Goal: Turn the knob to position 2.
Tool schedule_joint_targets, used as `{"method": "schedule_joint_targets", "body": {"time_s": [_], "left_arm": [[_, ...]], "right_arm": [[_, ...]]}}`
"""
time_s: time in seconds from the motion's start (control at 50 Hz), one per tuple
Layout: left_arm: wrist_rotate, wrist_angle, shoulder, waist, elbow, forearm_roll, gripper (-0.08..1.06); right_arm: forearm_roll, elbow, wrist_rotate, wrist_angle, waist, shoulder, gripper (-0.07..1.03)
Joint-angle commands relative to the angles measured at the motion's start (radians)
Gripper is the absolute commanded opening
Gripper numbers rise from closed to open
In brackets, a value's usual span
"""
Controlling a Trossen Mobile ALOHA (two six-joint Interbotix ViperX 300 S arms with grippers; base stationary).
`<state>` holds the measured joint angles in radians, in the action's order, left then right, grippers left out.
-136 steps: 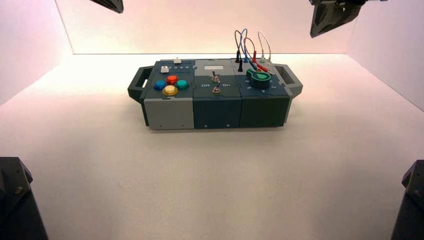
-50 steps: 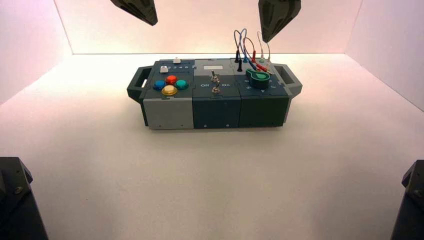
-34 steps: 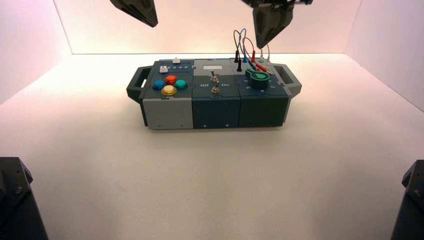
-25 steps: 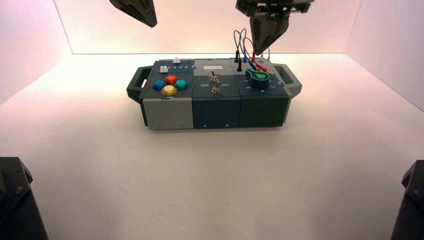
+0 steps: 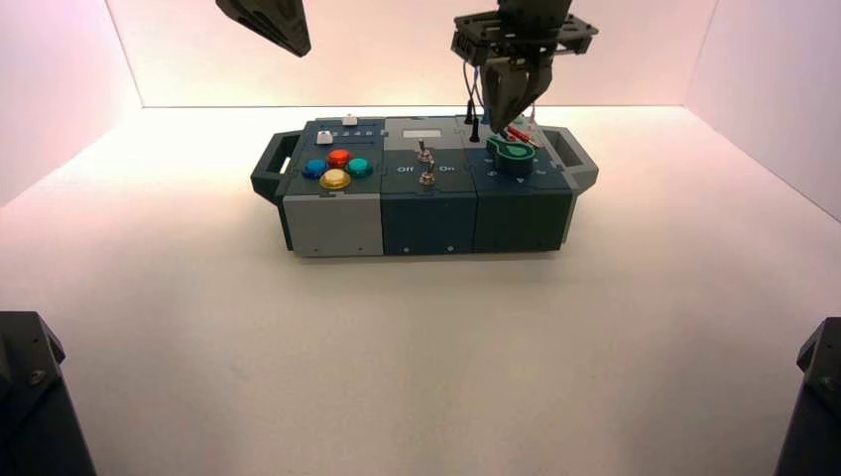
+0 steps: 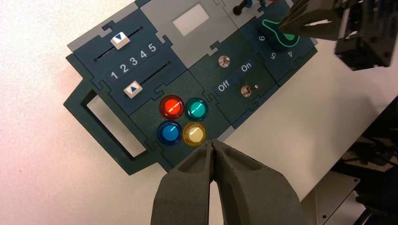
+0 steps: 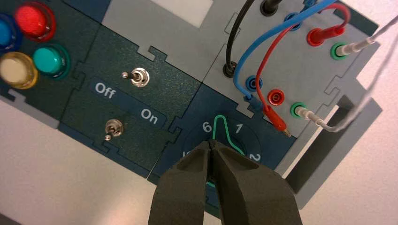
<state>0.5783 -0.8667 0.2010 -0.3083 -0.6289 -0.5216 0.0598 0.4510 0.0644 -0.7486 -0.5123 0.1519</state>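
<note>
Knob [image 5: 513, 155] of green, teardrop in shape, sits on the right-hand section of the box [image 5: 426, 213], in front of the socket panel with its looping wires [image 7: 263, 56]; in the right wrist view its tapered pointer [image 7: 220, 125] lies between the printed 6 and 1 on the dial, with a 2 showing just past the 1. The right claw [image 5: 504, 121] hangs just above the knob with its tip pointed down; its fingers [image 7: 187, 187] are pressed together, tip to tip, directly over the knob's round body, and whether they touch it cannot be told. The left claw [image 5: 268, 18] waits high above the left end of the box; its own camera shows its fingers [image 6: 187, 187] pressed together as well, holding nothing. That camera also looks down on the box's left section; two sliders with white caps [image 6: 120, 39] flank a row of numbers 1 to 5, and below them sit four round buttons, red [image 6: 172, 107], teal [image 6: 196, 108], blue [image 6: 169, 132] and yellow [image 6: 194, 134]. In the middle section two metal toggle switches [image 7: 137, 77] stand either side of the lettering Off and On. The box rests on a pale counter [image 5: 417, 347].
</note>
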Motion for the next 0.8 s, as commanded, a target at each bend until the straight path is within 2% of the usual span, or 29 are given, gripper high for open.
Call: {"method": "schedule_joint_targets", "body": {"time_s": [0.02,0.54,0.8], "left_arm": [[0.003,0.005,0.009,-0.006,0.025,-0.002,-0.03],[0.003,0.005,0.006,-0.006,0.026,-0.002,-0.03],[0.003,0.006,0.005,-0.005,0.025,-0.002,-0.03]], "right_arm": [[0.003,-0.032,0.002,0.006,-0.006,-0.003,-0.02],[-0.006,-0.072,0.008,0.008,-0.034,0.048,-0.02],[-0.061,-0.091,0.008,0.008,-0.034,0.072,-0.02]]}}
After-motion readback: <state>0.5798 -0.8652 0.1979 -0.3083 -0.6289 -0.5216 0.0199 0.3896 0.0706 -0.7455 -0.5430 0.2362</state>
